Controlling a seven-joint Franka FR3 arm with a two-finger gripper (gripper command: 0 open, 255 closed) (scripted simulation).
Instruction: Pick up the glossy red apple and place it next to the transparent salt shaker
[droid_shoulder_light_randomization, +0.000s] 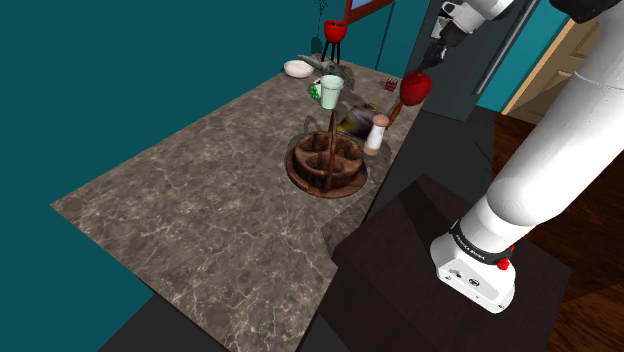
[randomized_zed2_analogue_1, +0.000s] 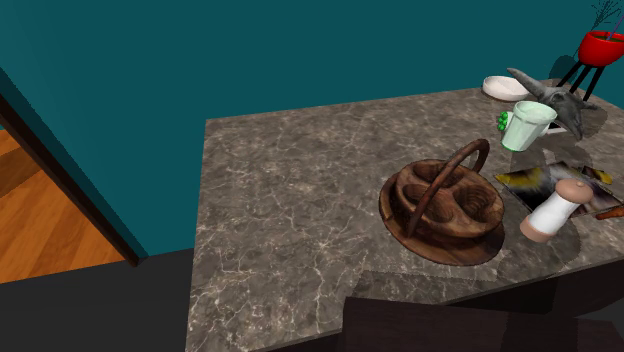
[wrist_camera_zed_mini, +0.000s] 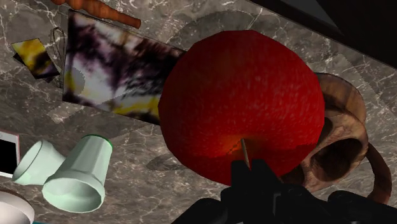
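My gripper (droid_shoulder_light_randomization: 426, 70) is shut on a glossy red apple (droid_shoulder_light_randomization: 415, 88), which hangs in the air above the marble counter's edge at the shoulder view's right. In the wrist view the apple (wrist_camera_zed_mini: 242, 105) sits just ahead of my black fingers (wrist_camera_zed_mini: 251, 181), stem towards them. The salt shaker (droid_shoulder_light_randomization: 376, 133) has a white body and a pinkish cap. It stands upright on the counter, below the apple and a little to its left, between a wooden basket and a flat picture. It also appears in the second exterior view (randomized_zed2_analogue_1: 556, 210), near the counter's right edge.
A round wooden basket (droid_shoulder_light_randomization: 326, 160) with a tall handle stands next to the shaker. Behind it are a pale green cup (droid_shoulder_light_randomization: 331, 91), a flat picture (droid_shoulder_light_randomization: 352, 122), a white bowl (droid_shoulder_light_randomization: 298, 68) and a red pot on a black stand (droid_shoulder_light_randomization: 335, 32). The marble counter (droid_shoulder_light_randomization: 200, 210) stretches left.
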